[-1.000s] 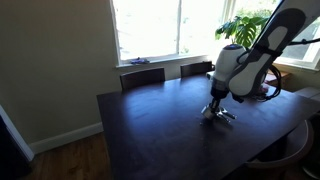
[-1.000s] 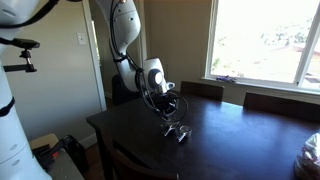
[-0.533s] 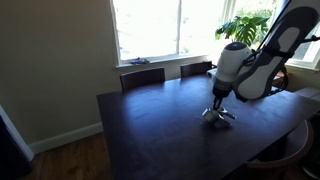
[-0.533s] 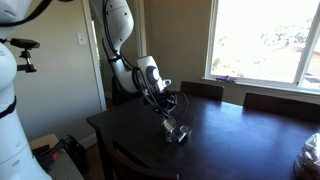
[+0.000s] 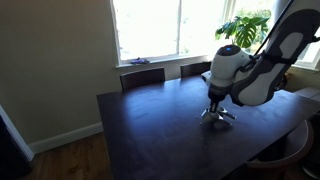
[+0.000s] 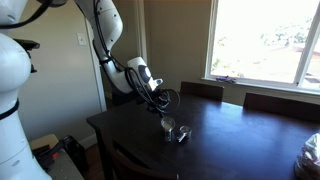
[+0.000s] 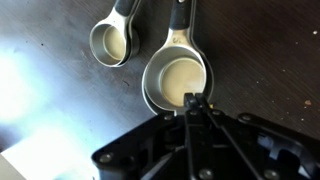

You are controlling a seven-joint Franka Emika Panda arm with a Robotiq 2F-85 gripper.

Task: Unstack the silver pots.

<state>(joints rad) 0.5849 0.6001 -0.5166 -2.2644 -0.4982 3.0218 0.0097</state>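
Silver pots (image 7: 150,65) – two nested stacks show in the wrist view, side by side on the dark table (image 7: 260,60). Larger stack (image 7: 175,85) sits directly ahead of the fingers, its near rim right at the tips. Smaller stack (image 7: 110,43) lies farther out and off to one side, apart from the larger. The handles point away from the fingers. Both stacks upright, open side up, pale insides showing.

Gripper (image 7: 195,105) – fingers pressed together, no gap visible. Tips meet at the larger stack's near rim; cannot tell whether the thin rim is nipped between them.

In both exterior views the gripper (image 5: 214,107) (image 6: 165,119) is down low at the pots (image 5: 219,116) (image 6: 177,131), arm bent over the table (image 5: 150,135) (image 6: 240,140).
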